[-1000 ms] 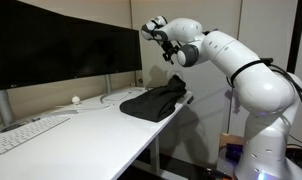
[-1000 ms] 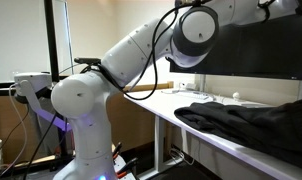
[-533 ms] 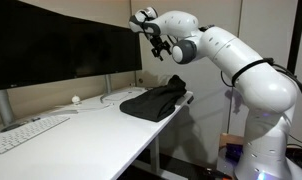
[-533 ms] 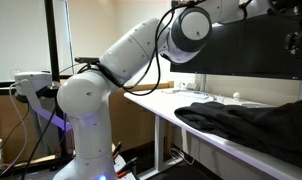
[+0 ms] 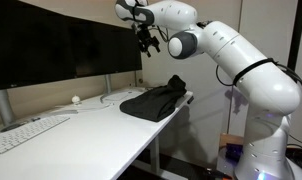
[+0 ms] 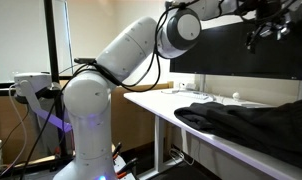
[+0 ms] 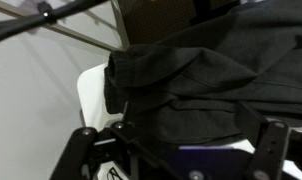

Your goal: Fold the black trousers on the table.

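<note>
Wrist view shows the black trousers [image 7: 201, 80] bunched in a heap below the camera, part of them reaching the table [image 7: 91, 90] edge. In an exterior view the gripper [image 5: 143, 38] hangs high above the trousers [image 5: 156, 100], close to the monitor [image 5: 61, 50] behind them, holding nothing; its fingers look parted, though I cannot tell for certain (they are small and dark against the screen). The risk is striking the monitor on the way down, or pinching several layers and dragging the heap off the table edge.
</note>
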`<state>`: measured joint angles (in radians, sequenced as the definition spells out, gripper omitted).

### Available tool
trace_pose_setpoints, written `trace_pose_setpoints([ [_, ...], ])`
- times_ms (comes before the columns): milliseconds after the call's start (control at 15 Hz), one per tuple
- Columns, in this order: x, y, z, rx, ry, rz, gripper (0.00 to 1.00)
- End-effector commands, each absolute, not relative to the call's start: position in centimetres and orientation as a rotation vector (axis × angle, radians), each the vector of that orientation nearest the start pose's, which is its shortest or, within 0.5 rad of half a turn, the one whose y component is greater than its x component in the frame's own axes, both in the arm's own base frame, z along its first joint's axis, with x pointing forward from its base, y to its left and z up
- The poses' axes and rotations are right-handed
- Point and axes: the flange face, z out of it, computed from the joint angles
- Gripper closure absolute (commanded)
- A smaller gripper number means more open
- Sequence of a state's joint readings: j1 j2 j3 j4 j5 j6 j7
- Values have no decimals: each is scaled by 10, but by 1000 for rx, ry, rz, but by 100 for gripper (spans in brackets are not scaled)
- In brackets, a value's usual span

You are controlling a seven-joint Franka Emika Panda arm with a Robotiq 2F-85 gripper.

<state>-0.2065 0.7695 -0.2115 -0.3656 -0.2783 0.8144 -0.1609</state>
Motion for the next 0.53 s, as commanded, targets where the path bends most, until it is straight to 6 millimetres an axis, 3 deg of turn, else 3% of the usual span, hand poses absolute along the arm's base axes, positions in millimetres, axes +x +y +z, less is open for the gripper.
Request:
trace_pose_setpoints([
  [0,594,-170,648,-3256,558,587,0],
  [467,594,-70,683,-3287,392,429,0],
])
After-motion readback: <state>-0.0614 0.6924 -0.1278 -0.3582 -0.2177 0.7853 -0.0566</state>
